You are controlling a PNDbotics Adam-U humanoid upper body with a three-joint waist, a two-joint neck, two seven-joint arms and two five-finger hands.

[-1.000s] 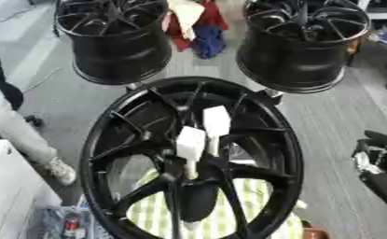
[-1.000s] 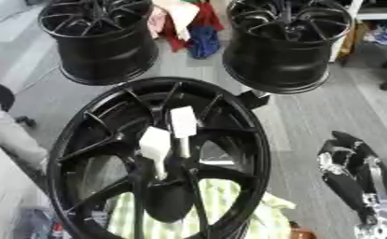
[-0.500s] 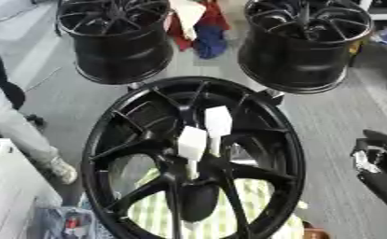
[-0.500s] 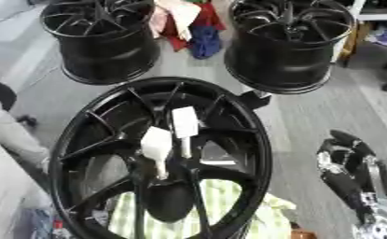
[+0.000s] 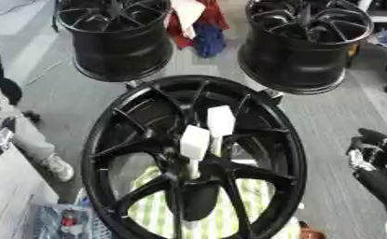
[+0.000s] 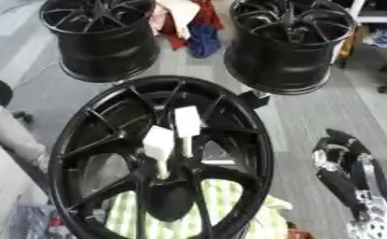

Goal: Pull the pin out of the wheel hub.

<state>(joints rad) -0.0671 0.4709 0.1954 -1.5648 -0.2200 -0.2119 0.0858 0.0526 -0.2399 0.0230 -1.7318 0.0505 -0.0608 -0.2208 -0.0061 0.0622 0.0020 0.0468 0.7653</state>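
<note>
Pins with white cube-shaped heads, one (image 5: 195, 142) beside another (image 5: 221, 121), are seen standing in the centre of the black wheel hub (image 5: 107, 140). The right hand (image 6: 343, 172) is held apart at lower right; its fingers are partly open. Two more black rims (image 5: 119, 42) (image 5: 298, 46) are set behind.

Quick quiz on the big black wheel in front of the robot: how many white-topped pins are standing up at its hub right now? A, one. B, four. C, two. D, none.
C: two white-topped pins stand side by side at the hub of the wheel; the right hand is off to the side, touching neither.
</note>
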